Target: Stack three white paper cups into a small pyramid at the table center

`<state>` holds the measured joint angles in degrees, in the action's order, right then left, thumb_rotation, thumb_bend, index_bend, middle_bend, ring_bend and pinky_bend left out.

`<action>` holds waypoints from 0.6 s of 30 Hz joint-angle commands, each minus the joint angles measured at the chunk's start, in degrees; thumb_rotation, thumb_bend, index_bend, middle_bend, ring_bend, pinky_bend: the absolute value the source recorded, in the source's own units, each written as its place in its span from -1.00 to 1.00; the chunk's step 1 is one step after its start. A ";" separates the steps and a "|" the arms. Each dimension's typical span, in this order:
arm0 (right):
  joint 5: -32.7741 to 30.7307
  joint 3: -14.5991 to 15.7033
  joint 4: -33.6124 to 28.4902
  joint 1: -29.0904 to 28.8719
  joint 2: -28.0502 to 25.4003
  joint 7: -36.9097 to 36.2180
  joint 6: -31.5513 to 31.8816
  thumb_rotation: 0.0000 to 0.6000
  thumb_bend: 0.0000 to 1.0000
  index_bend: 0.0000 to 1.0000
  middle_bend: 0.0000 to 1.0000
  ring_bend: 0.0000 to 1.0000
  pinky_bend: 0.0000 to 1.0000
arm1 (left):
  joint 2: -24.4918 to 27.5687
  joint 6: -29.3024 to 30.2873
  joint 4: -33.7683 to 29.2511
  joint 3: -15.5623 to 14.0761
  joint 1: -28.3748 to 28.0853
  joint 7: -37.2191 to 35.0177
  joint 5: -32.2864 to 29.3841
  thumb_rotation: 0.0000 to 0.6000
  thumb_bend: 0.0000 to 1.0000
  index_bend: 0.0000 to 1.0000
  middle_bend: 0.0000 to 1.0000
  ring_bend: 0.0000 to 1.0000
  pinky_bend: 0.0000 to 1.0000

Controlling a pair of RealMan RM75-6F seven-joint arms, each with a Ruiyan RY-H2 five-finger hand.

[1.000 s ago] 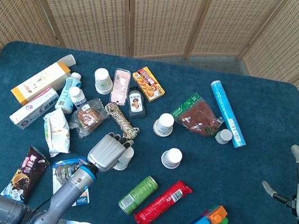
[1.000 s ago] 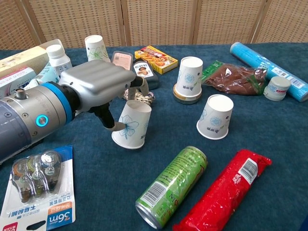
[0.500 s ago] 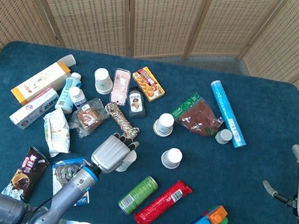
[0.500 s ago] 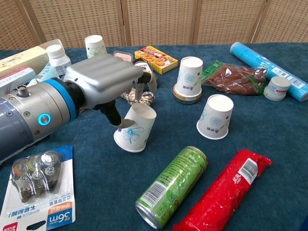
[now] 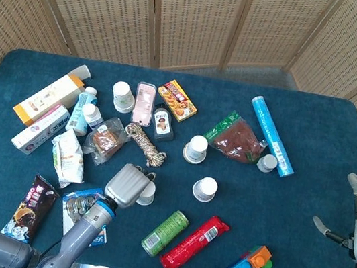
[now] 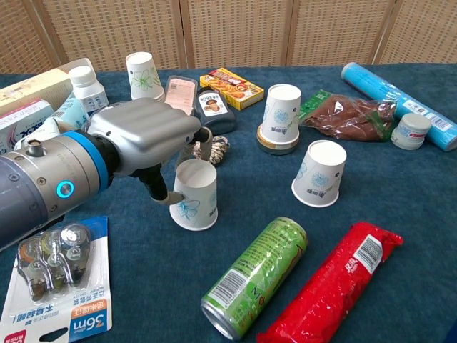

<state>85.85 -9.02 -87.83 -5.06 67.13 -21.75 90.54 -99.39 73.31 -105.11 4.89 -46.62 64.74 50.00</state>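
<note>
four white paper cups [image 6: 194,194], one green can [image 6: 253,277], two robot hands [image 6: 146,139]

Bright, even lighting, soft faint shadows, sharp focus, no glare or blur

The head view is looking almost straight down from high above, taking in the whole blue table [image 5: 288,213] with the wicker screen [image 5: 196,21] running along 12 o'clock. The chest view is sitting low at the table's near edge, facing toward 12 o'clock at a shallow angle and standing close to the clutter. Both views are sharing the table's middle and near-left part: the left hand [image 5: 127,184] [image 6: 146,133], the green can [image 5: 165,232] [image 6: 255,276], and the red packet [image 5: 193,244] [image 6: 335,283] at 6 o'clock.
</note>
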 commanded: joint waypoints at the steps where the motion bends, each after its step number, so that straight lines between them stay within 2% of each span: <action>1: 0.02 -0.01 0.01 -0.02 0.02 0.02 -0.02 1.00 -0.72 -1.00 -0.93 -0.81 -0.70 | -0.18 0.29 0.04 -0.12 -0.15 0.39 -0.29 1.00 -0.40 -0.26 0.20 0.22 0.48; 9: 0.23 0.15 -0.02 -0.04 0.12 0.36 -0.05 1.00 -0.72 -1.00 -0.93 -0.81 -0.70 | 0.28 0.34 1.46 -0.35 -0.05 -2.40 3.18 1.00 -0.40 -0.27 0.19 0.22 0.48; 18: 0.37 0.27 -0.01 -0.12 0.27 0.75 -0.17 1.00 -0.72 -1.00 -0.93 -0.81 -0.70 | 0.23 -1.98 4.06 1.10 -0.64 -8.08 7.26 1.00 -0.40 -0.27 0.18 0.20 0.45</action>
<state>86.22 -8.76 -87.84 -5.18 67.39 -21.00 90.37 -99.10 71.69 -101.38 5.69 -47.09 57.06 56.98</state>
